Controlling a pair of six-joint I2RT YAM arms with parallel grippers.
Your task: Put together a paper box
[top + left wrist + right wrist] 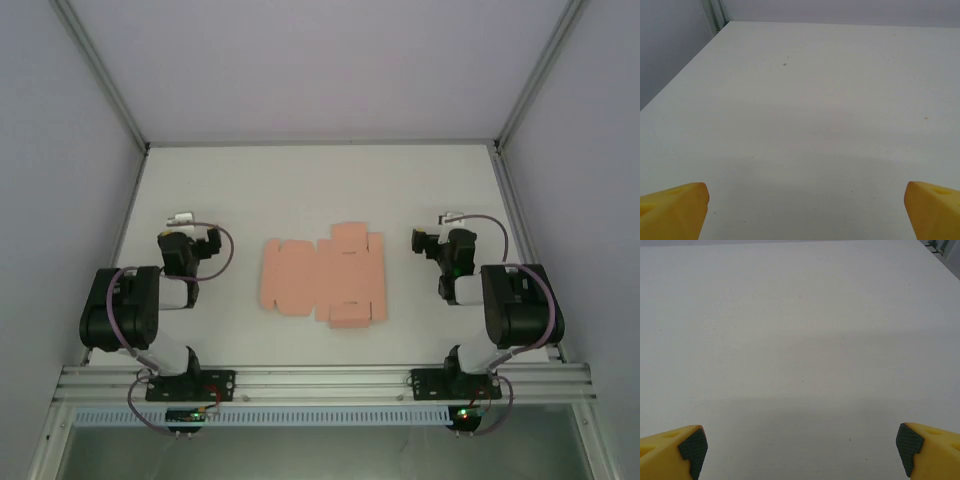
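Note:
The paper box (322, 275) is a flat salmon-pink die-cut sheet with flaps, lying on the white table between the two arms. My left gripper (186, 228) sits to the sheet's left, clear of it, and my right gripper (448, 230) sits to its right, also clear. In the left wrist view the yellow fingertips (675, 207) stand far apart over bare table, so that gripper (807, 212) is open and empty. The right wrist view shows yellow fingertips (680, 447) with dark pads spread wide, the gripper (800, 452) open with nothing between.
The white table (320, 190) is walled by pale panels at left, right and back. An aluminium rail (320, 380) with the arm bases runs along the near edge. A frame post (717, 12) stands at the far left corner.

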